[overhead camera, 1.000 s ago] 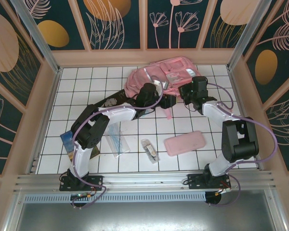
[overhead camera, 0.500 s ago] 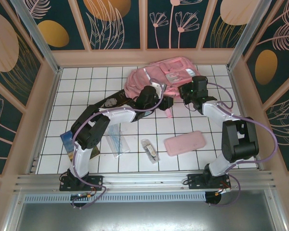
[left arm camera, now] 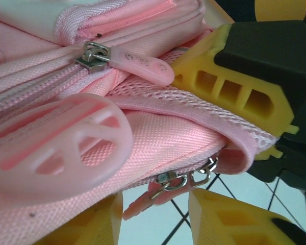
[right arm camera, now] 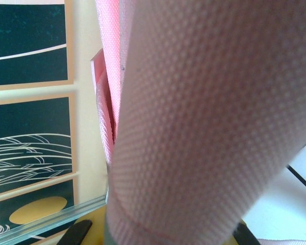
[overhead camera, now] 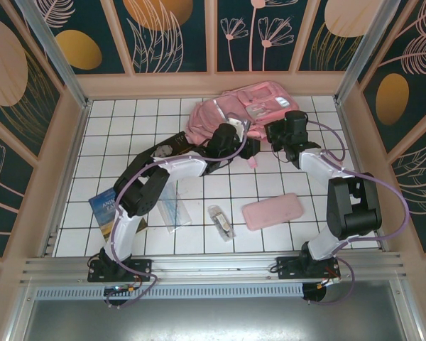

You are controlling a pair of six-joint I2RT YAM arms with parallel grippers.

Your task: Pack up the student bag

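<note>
White-tiled table (overhead camera: 128,142) carried the pink student bag (overhead camera: 231,114) (shiny strips, white patch) at its far end. I saw the right gripper (overhead camera: 275,133) clenching the bag's fabric and the left gripper (overhead camera: 250,148) parted beneath its zippered edge.

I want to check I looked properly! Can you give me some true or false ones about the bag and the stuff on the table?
1. The bag is pink. True.
2. The pencil case is inside the bag. False: it lies on the table, nearer the arms than the bag.
3. A book lies on the left of the table. True.
4. The bag sits at the table's near edge. False: it is at the far side.
5. The left gripper and the right gripper are both at the bag. True.
</note>
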